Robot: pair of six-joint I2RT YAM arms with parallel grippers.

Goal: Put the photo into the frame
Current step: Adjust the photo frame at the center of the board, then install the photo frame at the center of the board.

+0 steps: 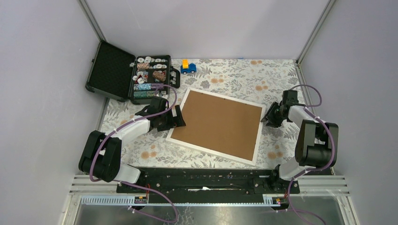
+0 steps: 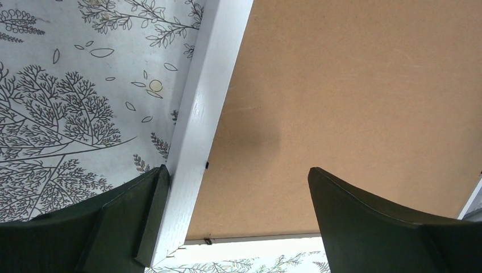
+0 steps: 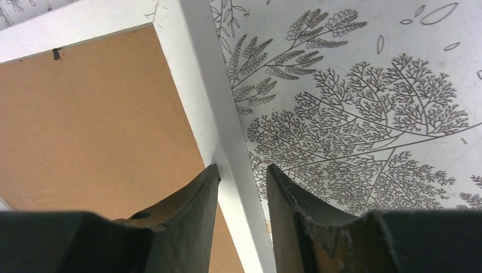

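The frame (image 1: 216, 124) lies face down on the floral table, its brown back up and its white moulding around it. My left gripper (image 1: 180, 117) is open at the frame's left edge. In the left wrist view one finger of this gripper (image 2: 237, 170) stands outside the moulding (image 2: 199, 114) and the other is over the brown back. My right gripper (image 1: 268, 117) is at the frame's right edge. In the right wrist view its jaws (image 3: 242, 166) straddle the white moulding (image 3: 193, 85) closely, part open. The photo is not in view.
An open black case (image 1: 110, 70) with compartments of small items (image 1: 150, 77) sits at the back left, near my left arm. A blue toy truck (image 1: 188, 67) stands at the back. Grey walls enclose the table on three sides.
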